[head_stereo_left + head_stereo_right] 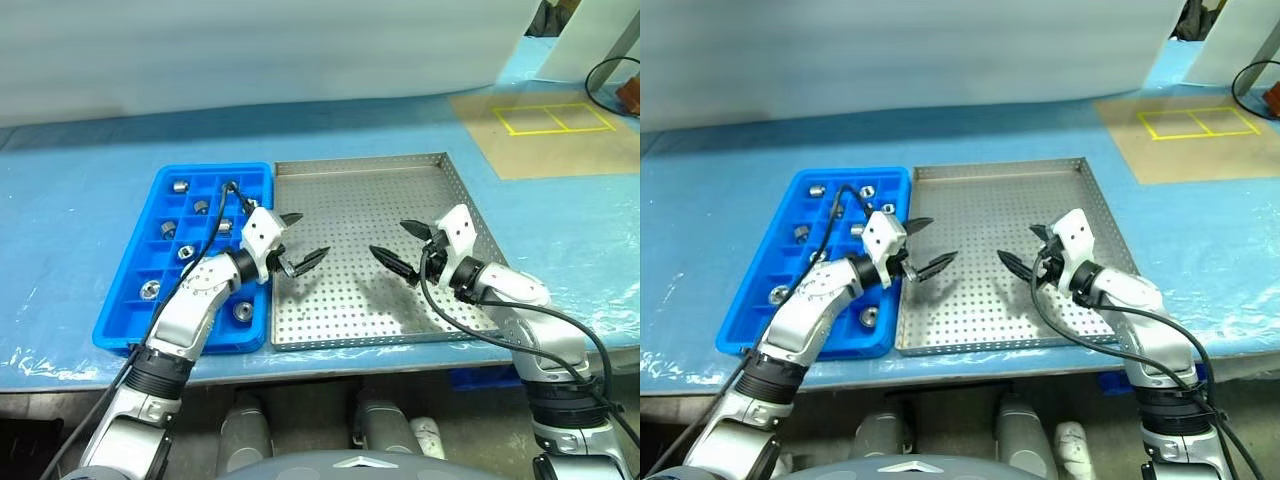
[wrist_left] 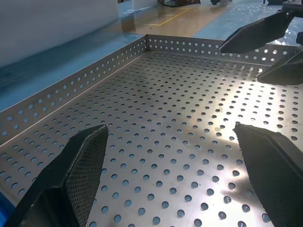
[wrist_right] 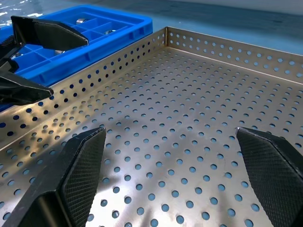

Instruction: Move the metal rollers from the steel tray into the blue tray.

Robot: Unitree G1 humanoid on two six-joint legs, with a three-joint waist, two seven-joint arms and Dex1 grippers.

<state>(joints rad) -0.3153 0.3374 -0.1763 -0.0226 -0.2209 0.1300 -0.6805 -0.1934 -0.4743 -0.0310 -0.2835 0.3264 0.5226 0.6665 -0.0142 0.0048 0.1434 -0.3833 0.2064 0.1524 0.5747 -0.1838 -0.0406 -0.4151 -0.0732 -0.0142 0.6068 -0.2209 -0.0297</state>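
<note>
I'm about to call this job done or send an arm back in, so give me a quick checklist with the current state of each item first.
1. Steel tray emptied of rollers: ok, its perforated floor shows none in the head and wrist views.
2. Metal rollers sitting in the blue tray: ok, several lie in separate compartments; the left arm hides a few cells.
3. Left gripper free: ok, fingers open, nothing between them.
4. Right gripper free: ok, fingers open and empty.
5. Grippers apart from each other: ok, a gap of bare tray floor separates them.
6. Every roller transferred: cannot tell, the total count is unknown.
</note>
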